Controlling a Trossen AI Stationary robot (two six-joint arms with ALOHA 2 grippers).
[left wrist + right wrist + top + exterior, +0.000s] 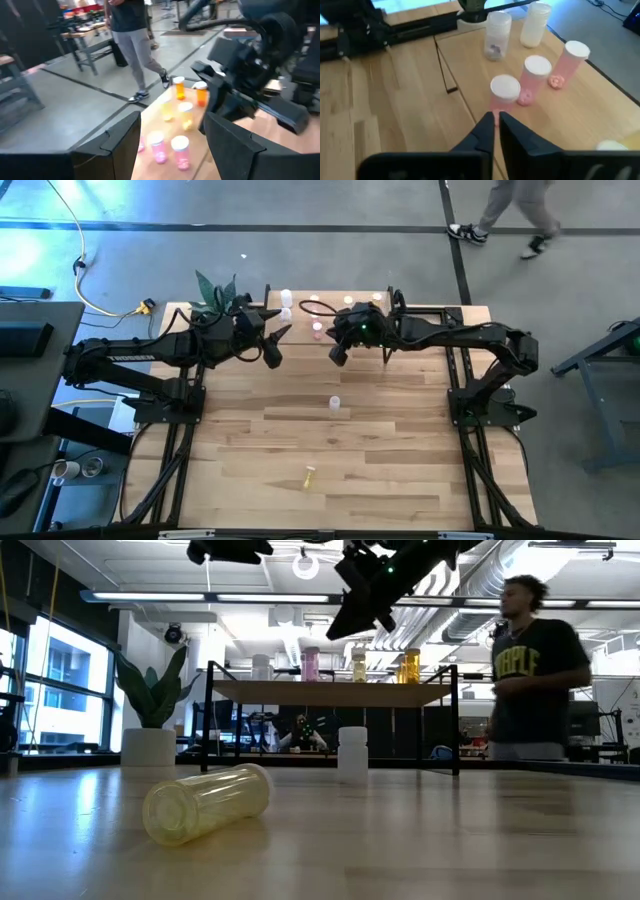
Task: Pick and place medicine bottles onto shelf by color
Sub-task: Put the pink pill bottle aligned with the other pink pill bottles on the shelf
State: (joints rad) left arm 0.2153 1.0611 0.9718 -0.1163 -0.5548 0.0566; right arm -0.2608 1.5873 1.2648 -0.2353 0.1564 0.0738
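The shelf (330, 315) stands at the table's far edge and carries white (497, 34), pink (536, 77), yellow (186, 114) and orange (179, 88) bottles standing upright. One white bottle (335, 404) stands on the tabletop at mid-table. A pale yellow bottle (310, 476) lies on its side near the front edge. My left gripper (275, 348) is open and empty, off the shelf's near left side. My right gripper (496, 120) is shut and empty. It hangs above the shelf's near edge (345, 625), close to a pink bottle (505, 91).
A potted plant (215, 295) stands at the table's far left corner beside the shelf. A person (530, 670) is on the floor beyond the table's far right. The wide tabletop (400, 450) stretches between the shelf and the front edge.
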